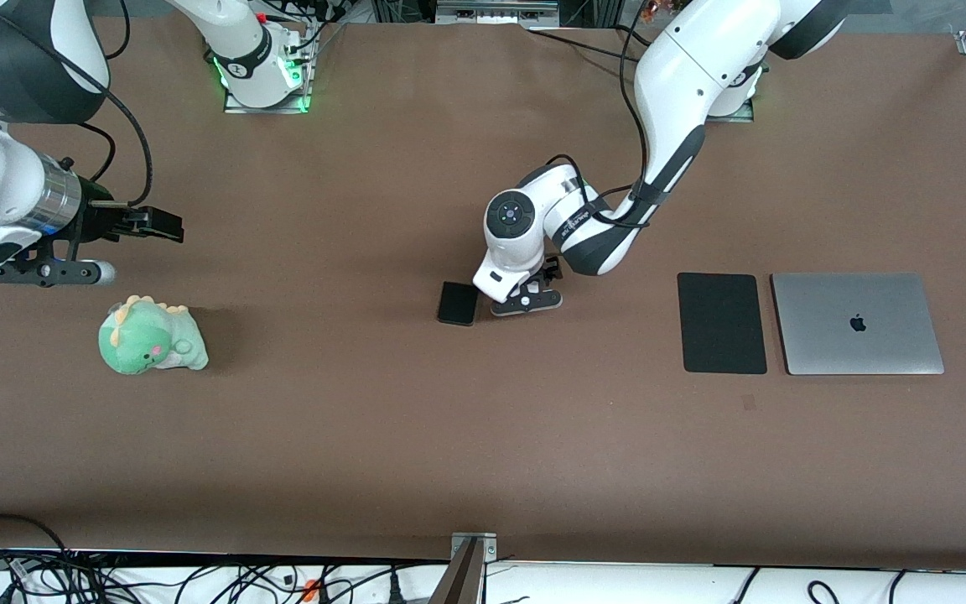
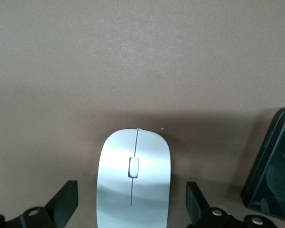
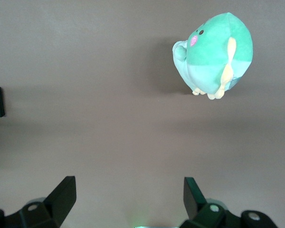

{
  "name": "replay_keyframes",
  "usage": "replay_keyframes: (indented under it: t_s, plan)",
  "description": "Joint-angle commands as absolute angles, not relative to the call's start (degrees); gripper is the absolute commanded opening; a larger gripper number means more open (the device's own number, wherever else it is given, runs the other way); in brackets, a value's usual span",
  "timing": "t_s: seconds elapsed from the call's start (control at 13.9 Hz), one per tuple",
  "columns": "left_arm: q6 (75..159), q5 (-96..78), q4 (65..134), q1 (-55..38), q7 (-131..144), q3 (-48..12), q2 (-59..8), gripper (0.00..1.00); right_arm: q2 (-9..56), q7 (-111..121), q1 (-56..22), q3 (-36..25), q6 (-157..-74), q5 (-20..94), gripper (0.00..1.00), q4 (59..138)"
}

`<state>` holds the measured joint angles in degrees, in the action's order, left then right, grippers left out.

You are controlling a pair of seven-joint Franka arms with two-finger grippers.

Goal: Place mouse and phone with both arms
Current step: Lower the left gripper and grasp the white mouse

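Nearest your front camera, you've got the green plush dinosaur toy (image 1: 151, 336) sitting on the brown counter (image 1: 416, 436) toward the right arm's end; the right wrist view picks it up too (image 3: 213, 54). At the left arm's end lie the flat black rectangular mouse pad (image 1: 721, 322) and, just beside it, the closed silver laptop (image 1: 857, 323), both flat.

A touch farther back, mid-counter, there's your small black rounded-corner phone (image 1: 457, 303), lying flat, and the left wrist view catches its edge (image 2: 271, 166). Just beside it, toward the left arm's end, the left pincer (image 1: 525, 294) is down low at the counter. In the left wrist view you see the smooth white oval mouse (image 2: 134, 178) resting on the counter between its spread fingers (image 2: 61, 202), with a gap on each side: released, nothing gripped. From the front the arm hides the mouse.

Farther back, your right pincer (image 1: 156, 225) hangs over bare counter above the plush toy's patch, fingers (image 3: 192, 194) parted and holding nothing. That arm waits.
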<state>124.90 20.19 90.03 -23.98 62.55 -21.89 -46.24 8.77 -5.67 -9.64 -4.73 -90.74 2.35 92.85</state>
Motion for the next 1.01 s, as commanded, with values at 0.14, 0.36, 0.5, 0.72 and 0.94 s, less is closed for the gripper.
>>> replay_keyframes:
  t_s: [0.14,0.36,0.5,0.72,0.94]
  plan:
    - [125.5,21.8,90.3,-24.1,63.0,-21.6,-46.1,1.0,8.7,-5.6,-10.0,-4.8,-90.9,1.5,1.0,93.0]
    - [125.5,21.8,90.2,-24.0,63.1,-21.6,-46.1,1.0,8.8,-5.9,-10.0,-4.8,-90.9,1.5,1.0,92.8]
    - [125.4,21.7,90.1,-24.0,63.5,-21.7,-45.9,1.0,8.8,-5.9,-10.1,-4.8,-90.9,1.4,1.0,92.8]
    - [125.3,21.7,90.1,-23.9,63.5,-21.7,-45.7,1.0,8.8,-5.9,-10.1,-4.8,-90.6,1.5,1.0,92.7]
    - [125.3,21.7,90.1,-23.9,63.5,-21.7,-46.0,1.0,8.8,-5.9,-10.1,-4.8,-90.6,1.5,1.0,92.7]
